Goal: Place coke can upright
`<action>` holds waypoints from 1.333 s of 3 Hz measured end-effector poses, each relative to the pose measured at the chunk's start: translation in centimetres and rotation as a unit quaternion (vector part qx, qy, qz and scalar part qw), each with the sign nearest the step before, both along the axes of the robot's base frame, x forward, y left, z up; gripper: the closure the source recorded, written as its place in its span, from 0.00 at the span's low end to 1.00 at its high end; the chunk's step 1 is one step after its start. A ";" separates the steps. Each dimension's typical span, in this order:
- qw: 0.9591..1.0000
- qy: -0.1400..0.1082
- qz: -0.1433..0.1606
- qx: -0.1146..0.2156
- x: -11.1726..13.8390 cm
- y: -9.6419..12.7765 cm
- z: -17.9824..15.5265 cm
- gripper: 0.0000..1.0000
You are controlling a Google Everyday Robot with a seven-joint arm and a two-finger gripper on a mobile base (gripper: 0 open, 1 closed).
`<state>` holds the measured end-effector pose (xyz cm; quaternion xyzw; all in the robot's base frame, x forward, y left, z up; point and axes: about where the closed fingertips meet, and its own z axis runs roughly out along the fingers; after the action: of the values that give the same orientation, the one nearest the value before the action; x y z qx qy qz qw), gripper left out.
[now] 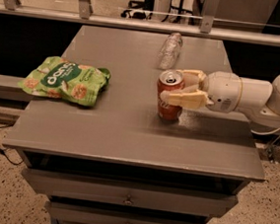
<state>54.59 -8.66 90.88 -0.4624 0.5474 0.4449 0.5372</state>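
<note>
The red coke can (169, 110) stands upright on the grey table (128, 132), right of centre, with its silver top and pull tab facing up. My gripper (175, 85) reaches in from the right and is opening around the can. One cream finger (185, 99) crosses the can's front and the other (190, 74) sits behind its top. The can's base looks level with the tabletop.
A clear crinkled plastic bottle (169, 50) lies on its side just behind the can. A green snack bag (66, 79) lies at the left of the table. A metal rail (138, 24) runs along the back edge. Drawers (129, 199) sit under the tabletop.
</note>
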 end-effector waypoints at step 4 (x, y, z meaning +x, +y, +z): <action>0.999 0.003 -0.002 -0.037 -0.9 -3.3 -1.5 0.00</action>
<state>53.69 -11.96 89.37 -0.4796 0.5663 0.4242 0.5190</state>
